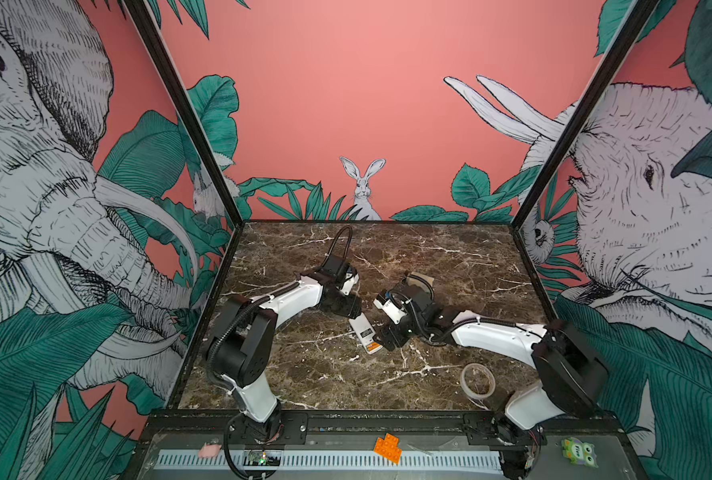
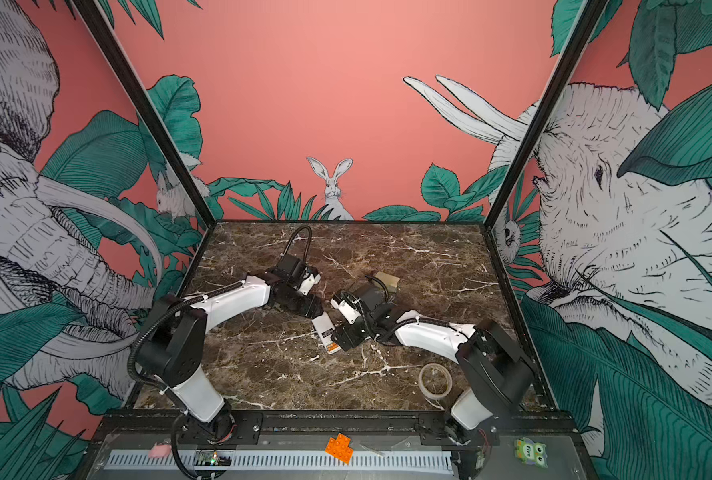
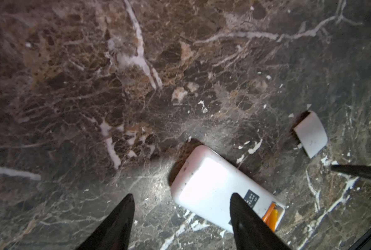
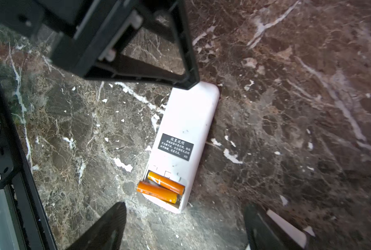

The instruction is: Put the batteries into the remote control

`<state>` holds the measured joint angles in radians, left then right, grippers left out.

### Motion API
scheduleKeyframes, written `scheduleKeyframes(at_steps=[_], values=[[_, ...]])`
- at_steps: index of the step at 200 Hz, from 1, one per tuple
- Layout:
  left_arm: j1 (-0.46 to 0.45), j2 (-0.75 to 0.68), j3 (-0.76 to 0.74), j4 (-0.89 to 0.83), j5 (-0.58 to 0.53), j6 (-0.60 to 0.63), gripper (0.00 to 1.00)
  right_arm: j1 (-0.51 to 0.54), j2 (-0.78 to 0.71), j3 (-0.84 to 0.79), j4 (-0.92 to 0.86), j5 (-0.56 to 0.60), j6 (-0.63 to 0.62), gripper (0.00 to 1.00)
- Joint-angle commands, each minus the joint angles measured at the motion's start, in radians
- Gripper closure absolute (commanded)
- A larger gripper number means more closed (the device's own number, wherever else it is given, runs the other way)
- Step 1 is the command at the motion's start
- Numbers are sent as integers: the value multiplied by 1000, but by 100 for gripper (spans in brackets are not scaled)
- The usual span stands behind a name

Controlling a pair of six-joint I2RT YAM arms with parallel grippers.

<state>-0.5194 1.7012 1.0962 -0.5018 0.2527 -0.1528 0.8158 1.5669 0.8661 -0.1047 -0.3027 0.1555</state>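
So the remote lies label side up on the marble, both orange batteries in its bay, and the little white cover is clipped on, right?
Not quite: the cover is off. The left wrist view shows it lying on the marble apart from the remote. The rest holds: label side up, both batteries in the open bay.

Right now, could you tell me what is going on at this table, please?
The remote lies face down on the marble table, and its cover is off and lies apart from it. Both orange batteries sit in its open end. One seems to poke past the edge, so it may not be fully seated. The left gripper and the right gripper hover open by the remote, holding nothing.
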Motion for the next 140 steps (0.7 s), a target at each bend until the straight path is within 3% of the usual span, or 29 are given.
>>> scheduleKeyframes(at_steps=[1,57,85,140], values=[[15,-56,-15,20,7,4,30,2,25,56,-7,26,-6,14],[124,-249,-192,58,-56,-74,30,-43,240,213,8,-121,-42,13],[203,-304,-259,93,-28,-111,30,-55,303,269,-23,-154,-67,14],[218,-327,-272,112,5,-122,30,-42,388,351,-78,-243,-102,14]])
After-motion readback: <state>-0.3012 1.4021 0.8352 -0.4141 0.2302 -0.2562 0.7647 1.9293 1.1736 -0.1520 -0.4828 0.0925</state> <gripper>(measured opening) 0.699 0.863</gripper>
